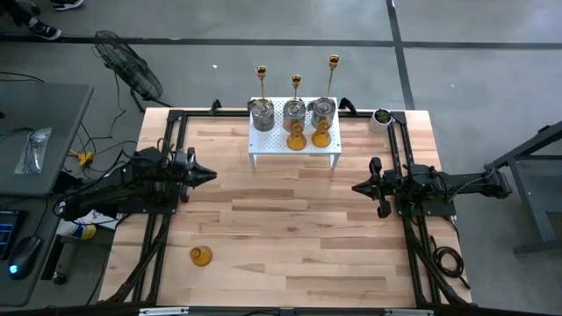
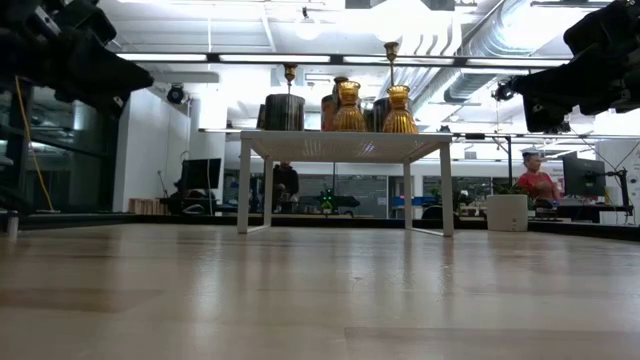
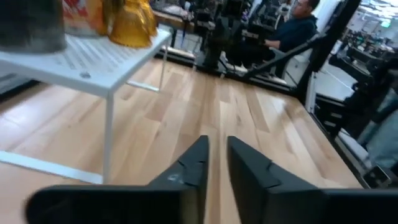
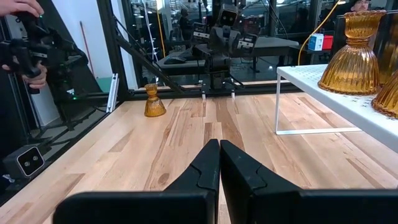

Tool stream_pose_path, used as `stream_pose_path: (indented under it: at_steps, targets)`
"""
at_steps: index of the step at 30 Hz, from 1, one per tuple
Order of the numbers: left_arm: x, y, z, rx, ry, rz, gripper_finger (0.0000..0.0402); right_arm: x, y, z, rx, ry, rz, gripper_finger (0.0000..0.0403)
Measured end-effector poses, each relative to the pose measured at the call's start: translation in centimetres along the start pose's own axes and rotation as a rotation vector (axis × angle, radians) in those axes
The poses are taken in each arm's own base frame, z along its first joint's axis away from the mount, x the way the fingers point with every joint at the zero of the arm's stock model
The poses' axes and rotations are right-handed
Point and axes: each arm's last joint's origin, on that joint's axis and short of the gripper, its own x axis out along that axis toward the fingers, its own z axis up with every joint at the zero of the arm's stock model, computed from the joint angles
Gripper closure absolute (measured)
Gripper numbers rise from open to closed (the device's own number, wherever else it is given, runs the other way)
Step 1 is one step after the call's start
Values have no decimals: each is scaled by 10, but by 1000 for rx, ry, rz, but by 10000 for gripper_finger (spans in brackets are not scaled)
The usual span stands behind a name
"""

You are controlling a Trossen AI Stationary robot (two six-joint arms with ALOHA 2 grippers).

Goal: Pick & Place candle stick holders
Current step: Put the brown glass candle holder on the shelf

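Note:
A white stand (image 1: 294,149) at the table's far middle carries three tall gold candle stick holders (image 1: 296,83) at its back, three squat silver ones (image 1: 294,112) and two amber glass ones (image 1: 296,136) in front. A third amber holder (image 1: 201,255) stands upright on its base near the table's near-left corner, also visible in the right wrist view (image 4: 154,101). My left gripper (image 1: 211,175) hovers at the table's left, its fingers (image 3: 193,163) a narrow gap apart with nothing between them. My right gripper (image 1: 357,187) waits at the right, shut (image 4: 219,163) and empty.
A small green plant in a white pot (image 1: 382,117) stands at the far right corner. Black frame rails (image 1: 167,140) run along the table's left, right and far edges. Bare wood lies between the two arms. People show in the room beyond (image 3: 298,25).

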Motion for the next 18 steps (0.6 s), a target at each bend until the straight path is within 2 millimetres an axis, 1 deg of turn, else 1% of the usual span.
stream_pose_path:
  at_steps: [5, 8, 10, 13, 18]
  targets:
    - [0, -1, -3, -43, 37, -58, 280, 0, 0, 0, 0, 0, 0, 398]
    - [0, -4, -3, -69, 58, -136, 250, 0, 0, 0, 0, 0, 0, 398]
    - [-2, -5, -2, -97, 88, -151, 241, 0, 0, 0, 0, 0, 0, 398]
    - [-3, -6, 4, -124, 136, -121, 239, 0, 0, 0, 0, 0, 0, 398]
    - [4, -9, 18, -165, 223, -91, 238, 0, 0, 0, 0, 0, 0, 398]
